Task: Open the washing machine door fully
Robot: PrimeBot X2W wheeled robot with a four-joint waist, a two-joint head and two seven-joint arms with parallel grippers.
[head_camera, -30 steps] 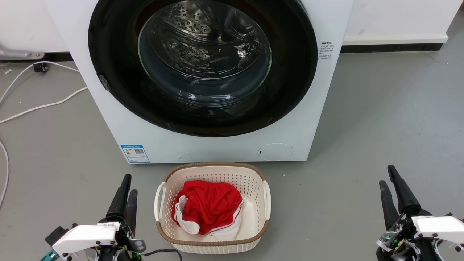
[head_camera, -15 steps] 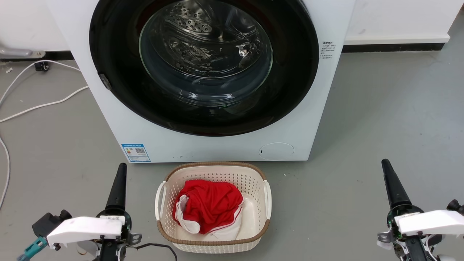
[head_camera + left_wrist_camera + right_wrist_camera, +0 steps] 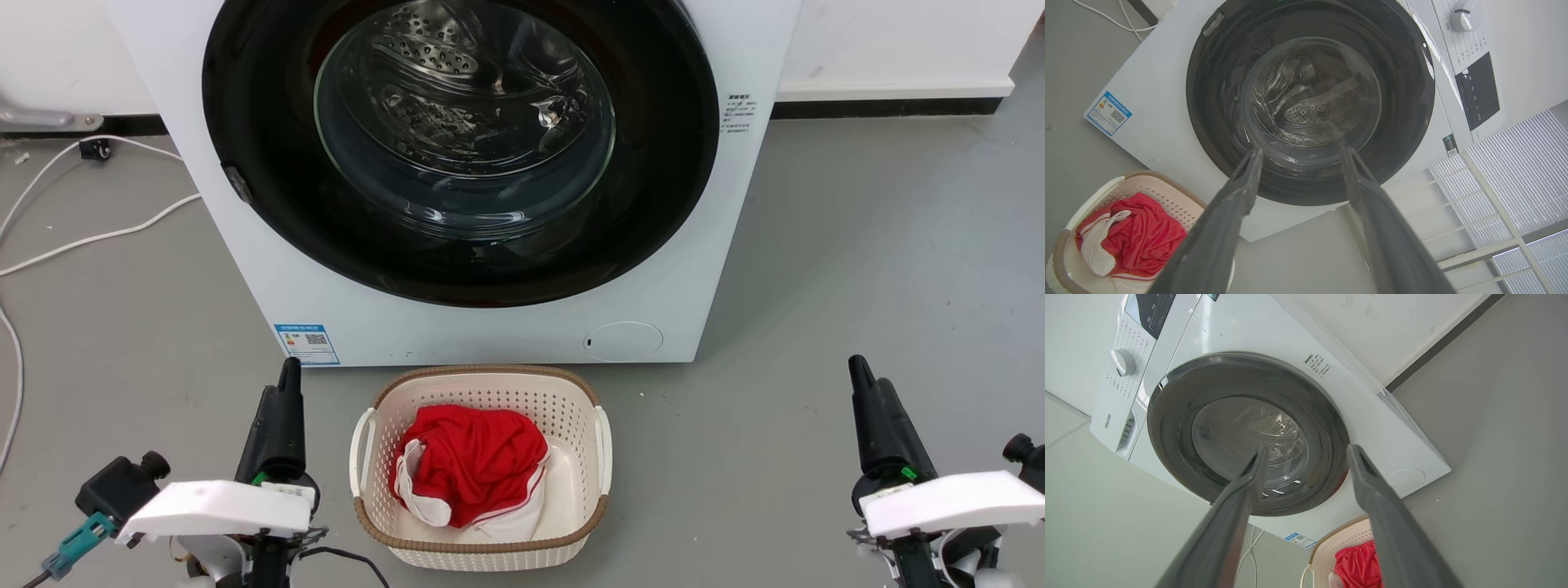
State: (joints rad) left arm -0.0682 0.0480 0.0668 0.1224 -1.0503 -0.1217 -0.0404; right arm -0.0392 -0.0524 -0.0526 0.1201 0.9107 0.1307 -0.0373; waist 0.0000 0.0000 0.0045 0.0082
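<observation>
On the floor ahead of us, the washing machine [image 3: 718,269] stands by the back wall, and the washing machine door [image 3: 653,163] sits shut, flush to its front. Our left claw [image 3: 287,377] and right claw [image 3: 857,374] hover low, well apart from the door, on either side of the basket [image 3: 482,376]. The wrist views show each claw's fingers spread with nothing between them. We judge the reach not yet begun. The door's rim is glossy and curved, so a shallow grip at the grey tab [image 3: 237,184] could slip off. A low arm sweep could knock the basket.
</observation>
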